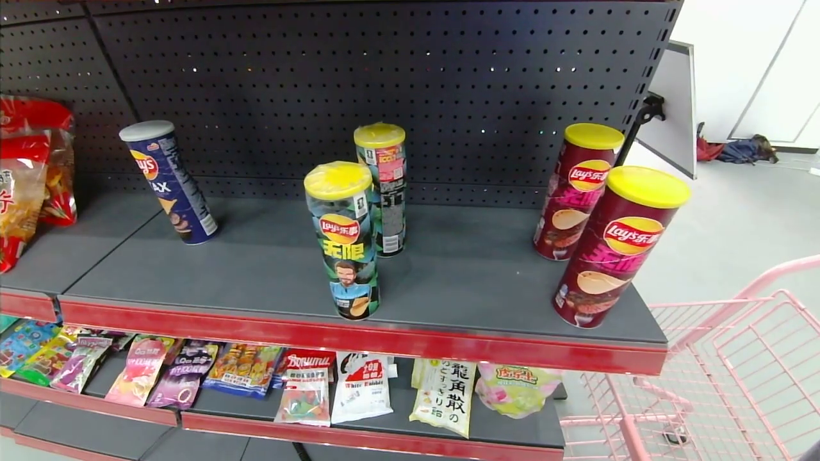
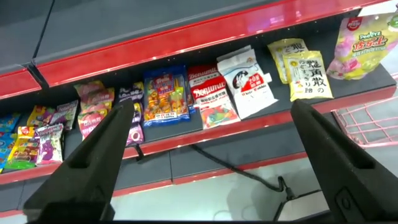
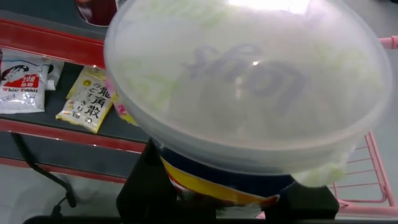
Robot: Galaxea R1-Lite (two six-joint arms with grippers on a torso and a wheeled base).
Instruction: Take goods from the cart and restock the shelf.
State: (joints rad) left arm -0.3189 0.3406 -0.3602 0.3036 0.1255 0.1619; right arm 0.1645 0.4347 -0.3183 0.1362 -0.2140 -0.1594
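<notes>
Nearest you, the right gripper (image 3: 227, 196) clasps a clear-lidded chip can (image 3: 249, 81) by its body, ready for shelving; your left gripper (image 2: 211, 109) hangs spread and empty; beyond, the upper shelf (image 1: 448, 269) offers bare gaps between 5 standing cans (image 1: 343, 240)

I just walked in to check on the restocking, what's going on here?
The right gripper is shut on a clear-lidded chip can, held near the pink cart in front of the lower shelf. The left gripper is open and empty, facing the snack bags on that lower shelf. On the upper shelf five cans stand: a blue can, two green cans and two maroon cans.
</notes>
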